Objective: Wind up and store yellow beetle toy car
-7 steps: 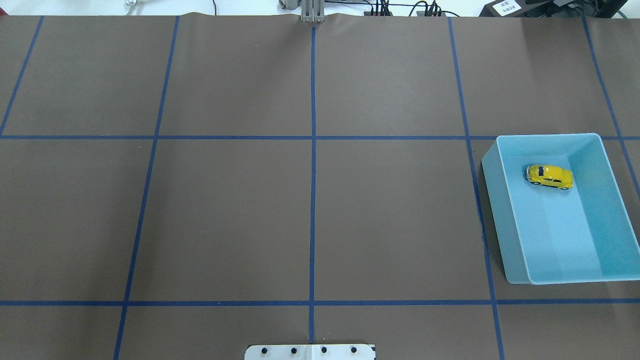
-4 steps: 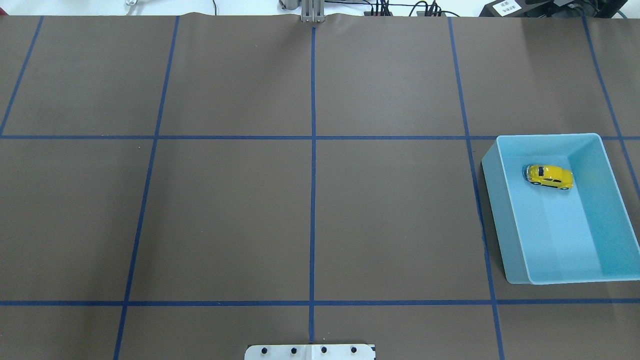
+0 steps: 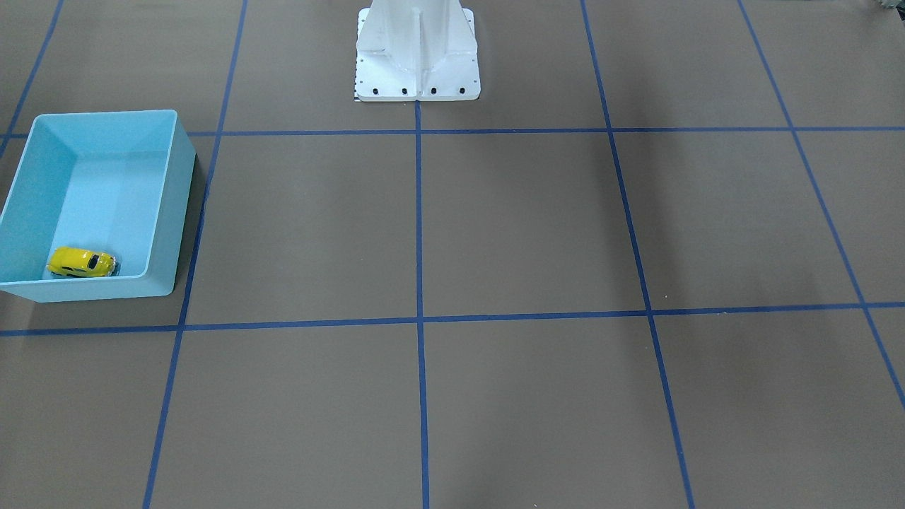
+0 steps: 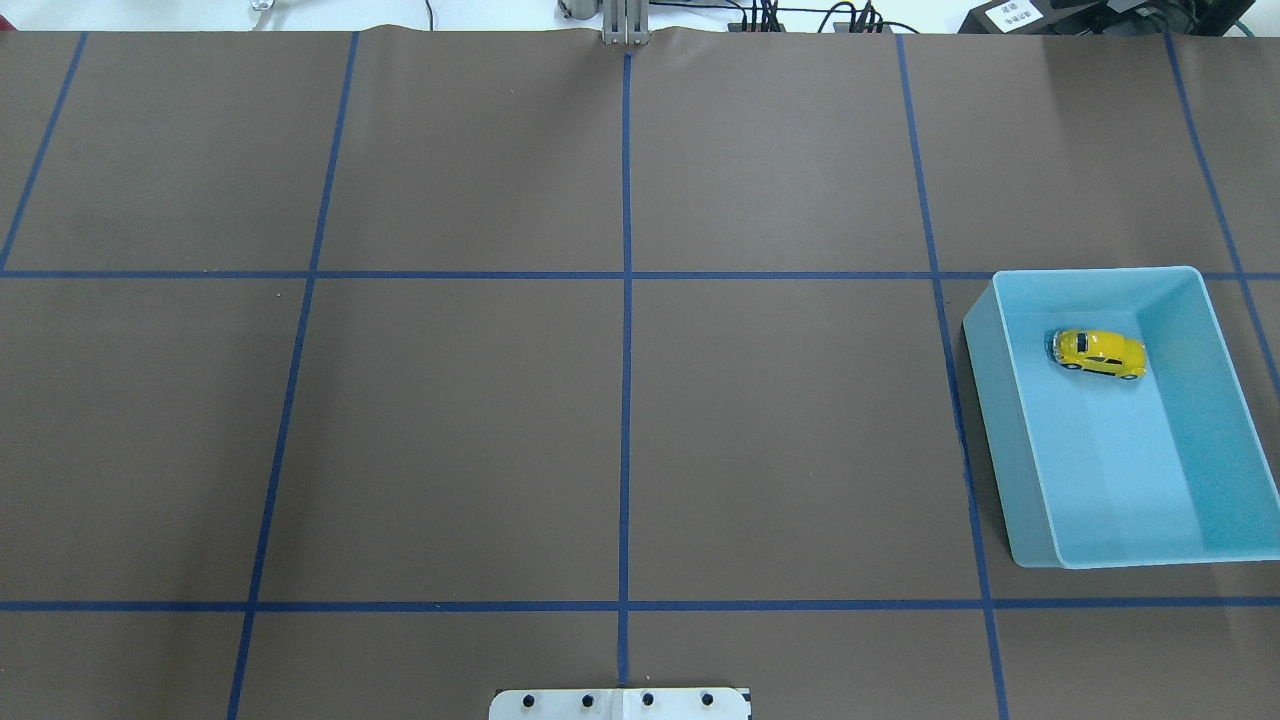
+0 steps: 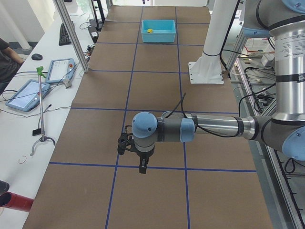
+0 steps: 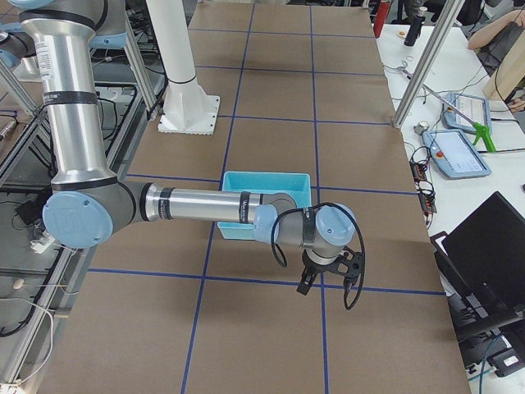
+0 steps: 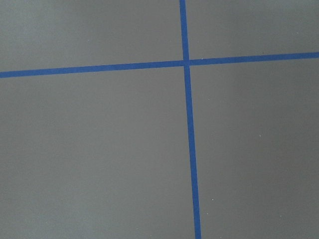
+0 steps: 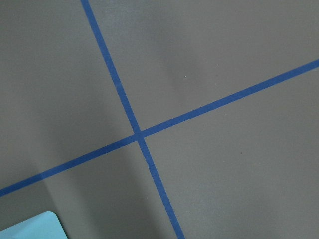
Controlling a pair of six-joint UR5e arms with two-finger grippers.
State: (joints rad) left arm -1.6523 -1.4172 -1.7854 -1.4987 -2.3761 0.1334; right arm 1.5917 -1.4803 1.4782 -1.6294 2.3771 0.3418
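Car: yellow beetle toy car [image 4: 1097, 352] sits on its wheels at the far end of the light blue bin [image 4: 1008, 440], long axis across the table | right gripper [image 6: 316, 279] hangs just beside the bin, clearly nearer | left gripper [image 5: 138, 160] well apart | fingers on both: can't tell, parted or closed

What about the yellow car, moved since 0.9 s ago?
No. The yellow beetle toy car keeps its spot near the light blue bin's far wall.
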